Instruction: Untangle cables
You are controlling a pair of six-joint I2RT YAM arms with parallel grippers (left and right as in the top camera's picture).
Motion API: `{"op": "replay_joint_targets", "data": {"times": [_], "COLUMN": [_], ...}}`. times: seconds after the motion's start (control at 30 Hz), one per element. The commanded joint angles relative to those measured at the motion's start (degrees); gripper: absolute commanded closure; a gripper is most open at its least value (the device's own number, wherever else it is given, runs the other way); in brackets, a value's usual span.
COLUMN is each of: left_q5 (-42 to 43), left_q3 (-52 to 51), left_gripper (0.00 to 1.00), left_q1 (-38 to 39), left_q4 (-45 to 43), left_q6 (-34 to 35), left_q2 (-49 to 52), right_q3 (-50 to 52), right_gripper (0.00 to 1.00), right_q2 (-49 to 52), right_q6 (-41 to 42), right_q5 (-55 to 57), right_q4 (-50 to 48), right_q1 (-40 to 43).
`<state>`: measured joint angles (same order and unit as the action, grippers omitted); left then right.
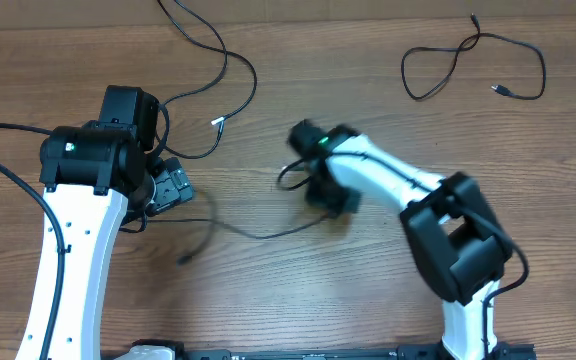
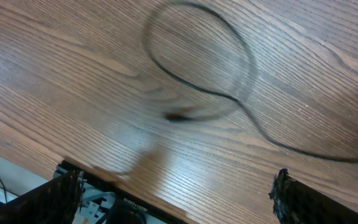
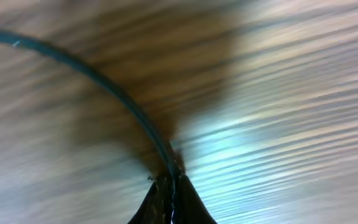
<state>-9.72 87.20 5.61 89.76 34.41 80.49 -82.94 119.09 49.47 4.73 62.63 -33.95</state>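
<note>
**Three black cables on the counter, one pinched in the right jaws**

Spread over the wooden counter (image 1: 298, 310): three thin black cables.

- Far right, well apart from both arms: the far-right cable (image 1: 543, 75), lying in one loose loop with a small plug end beside its right curve.
- Upper left: the upper cable (image 1: 253, 85), down from the top edge and curled beside the left arm; its white plug end (image 1: 218, 122) on bare wood.
- Across the centre: the middle cable (image 1: 263, 237), stretched from near the left gripper (image 1: 173, 188) to the right gripper (image 1: 326, 198); one loose end on the counter below the left gripper; the small loop just left of the right gripper is the arm's own cable.

From the right wrist, heavily blurred: jaws together, clamped on a black cord sweeping off to the upper left across the wood grain; by the overhead view, the middle cable.

From the left wrist: jaws wide apart, nothing between them; dark fingers (image 2: 42, 199) low at either side of the picture; beyond them, flat on the counter and apart from both fingers, a blurred cable loop (image 2: 241, 50) with a dark plug end at its lower edge; impossible to tell which cord.
</note>
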Motion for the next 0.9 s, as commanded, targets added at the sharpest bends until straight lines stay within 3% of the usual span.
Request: {"op": "replay_joint_targets", "data": {"times": [0.0,0.33,0.6,0.63,0.8,0.87], "left_q5": [-1.2,-1.2,-1.2,-1.2,-1.2,-1.2], "left_q3": [-0.6,-0.6,-0.6,-0.6,-0.6,-0.6], "left_gripper": [0.00,0.00,0.01,0.01,0.00,0.00], "left_q1": [0.0,0.0,0.0,0.0,0.0,0.0], "left_q4": [-0.1,-0.2,-0.2,-0.2,-0.2,-0.2], "left_q6": [0.9,0.9,0.9,0.9,0.9,0.9], "left_q2": [0.0,0.0,0.0,0.0,0.0,0.0], "right_q3": [-2.3,-5.6,-13.1,-13.3,-13.0,-12.9], "right_gripper": [0.96,0.96,0.96,0.91,0.27,0.10], "right_q2": [-2.4,-13.4,-14.6,-14.6,-14.6,-14.5], "right_q6": [0.2,-8.3,-13.1,-13.9,-15.6,-17.4], "right_q5": [5.7,11.1,6.9,5.3,-4.7,-7.3], "right_q4": [2.7,8.6,10.4,9.9,10.0,10.4], "right_q1": [6.3,26.2,44.2,45.9,51.9,52.4]}}
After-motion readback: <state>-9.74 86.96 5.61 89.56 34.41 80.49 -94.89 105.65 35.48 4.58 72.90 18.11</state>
